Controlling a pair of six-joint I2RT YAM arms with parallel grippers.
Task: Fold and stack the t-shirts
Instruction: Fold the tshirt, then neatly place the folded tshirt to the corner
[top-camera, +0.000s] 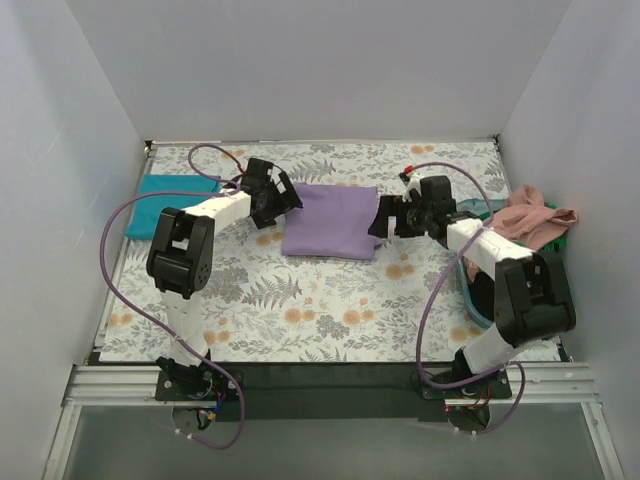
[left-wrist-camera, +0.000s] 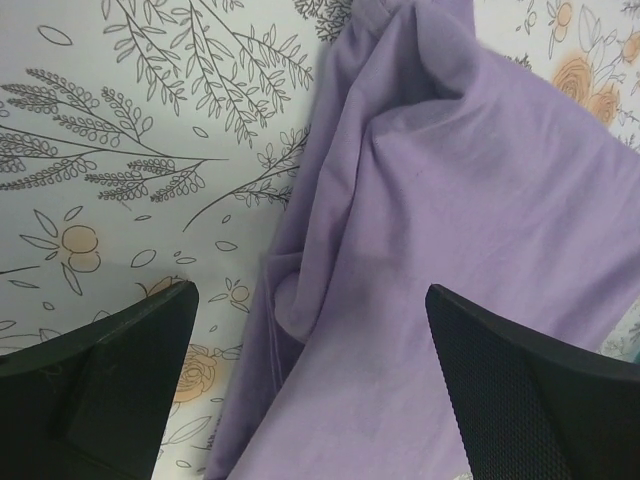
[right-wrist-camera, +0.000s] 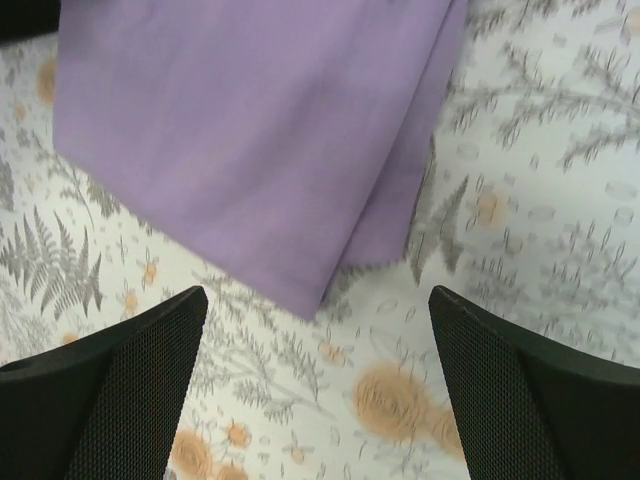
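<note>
L pincer (top-camera: 287, 201), R pincer (top-camera: 378, 221) open by lavender tee (top-camera: 330, 222)

text: none readable | labels: none | brands: none | numbers: none | signs: none

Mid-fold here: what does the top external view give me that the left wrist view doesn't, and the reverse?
Only top external: the teal t-shirt at left and the salmon-pink t-shirt at right. Only left wrist: rumpled folds in the lavender t-shirt beneath the open left tool. Both: that shirt lying on the floral cloth.
</note>
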